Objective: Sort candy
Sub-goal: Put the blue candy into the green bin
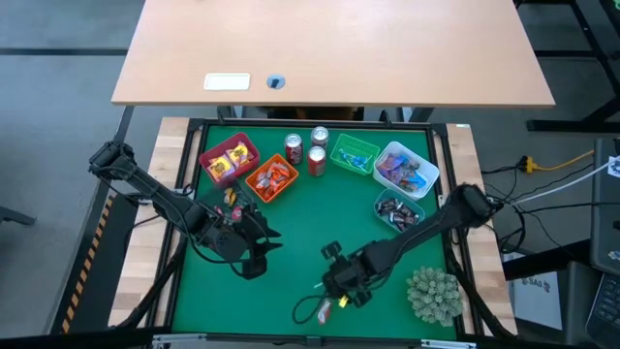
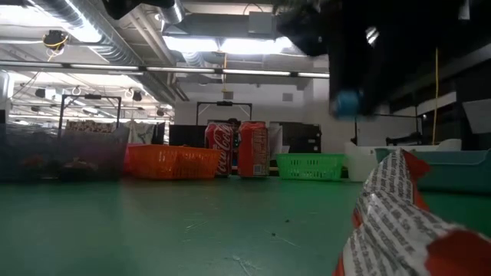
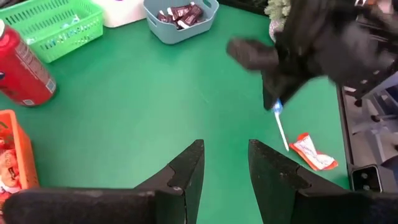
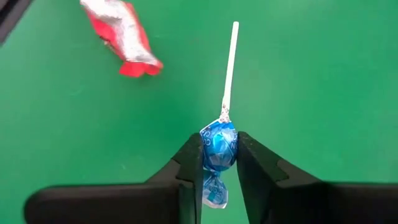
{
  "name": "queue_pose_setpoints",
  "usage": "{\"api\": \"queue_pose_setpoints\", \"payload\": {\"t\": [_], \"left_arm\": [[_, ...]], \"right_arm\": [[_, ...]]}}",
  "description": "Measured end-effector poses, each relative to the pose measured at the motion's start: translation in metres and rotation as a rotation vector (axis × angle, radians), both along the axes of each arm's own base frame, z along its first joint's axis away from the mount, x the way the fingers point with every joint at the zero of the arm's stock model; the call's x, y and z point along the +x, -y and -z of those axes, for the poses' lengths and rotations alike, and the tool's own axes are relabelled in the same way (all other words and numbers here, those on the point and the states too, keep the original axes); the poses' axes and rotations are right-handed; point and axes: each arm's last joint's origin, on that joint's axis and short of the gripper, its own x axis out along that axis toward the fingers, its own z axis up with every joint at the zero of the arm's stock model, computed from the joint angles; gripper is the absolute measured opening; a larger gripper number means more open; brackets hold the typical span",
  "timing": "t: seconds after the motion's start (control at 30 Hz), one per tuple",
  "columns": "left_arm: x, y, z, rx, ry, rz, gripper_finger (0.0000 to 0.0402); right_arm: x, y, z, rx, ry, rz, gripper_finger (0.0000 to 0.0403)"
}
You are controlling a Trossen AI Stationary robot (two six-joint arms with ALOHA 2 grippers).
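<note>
At the near edge of the green tabletop (image 1: 291, 281), right of centre, the right gripper (image 4: 219, 165) has its jaws pressed against both sides of a blue-wrapped lollipop (image 4: 218, 144), its white stick pointing away from the fingers. From table level the blue head appears raised above the surface, so the lollipop looks freshly lifted. Just beside it, a red and silver wrapped candy (image 4: 122, 37) lies loose on the tabletop, still to be sorted.

Toward the left side, about mid-depth, the left gripper (image 3: 225, 171) hovers over bare green with its jaws narrowly parted and nothing between them.

Near the right edge sits a spiky grey-green plant ball (image 1: 433, 294), close to the right arm but not across its route.

Along the far edge stand the containers: a red bin (image 1: 229, 160) with yellow sweets, an orange basket (image 1: 271, 178) with orange ones, three soda cans (image 1: 304, 150), a green basket (image 1: 353, 155), a pale bin (image 1: 406, 169) of purple and blue sweets, and nearer, a blue-grey bin (image 1: 398, 210) of dark ones.

Sorting seems nearly finished: only the lollipop and the loose candy remain outside. The cans stand just beside the green basket.
</note>
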Motion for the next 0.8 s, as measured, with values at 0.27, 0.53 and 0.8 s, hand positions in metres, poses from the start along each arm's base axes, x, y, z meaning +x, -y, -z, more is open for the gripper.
{"api": "queue_pose_setpoints", "payload": {"t": [0.27, 0.53, 0.8], "left_arm": [[0.007, 0.003, -0.004, 0.089, 0.061, 0.080, 0.0114], [0.022, -0.003, -0.012, 0.189, 0.166, 0.100, 0.0114], [0.021, -0.026, -0.035, 0.256, 0.251, 0.127, 0.0114]], "right_arm": [[-0.014, 0.052, -0.057, -0.081, 0.074, 0.172, 0.0078], [-0.024, 0.133, -0.094, -0.215, 0.113, 0.424, 0.0075], [-0.024, 0.223, -0.090, -0.258, 0.017, 0.660, 0.0075]]}}
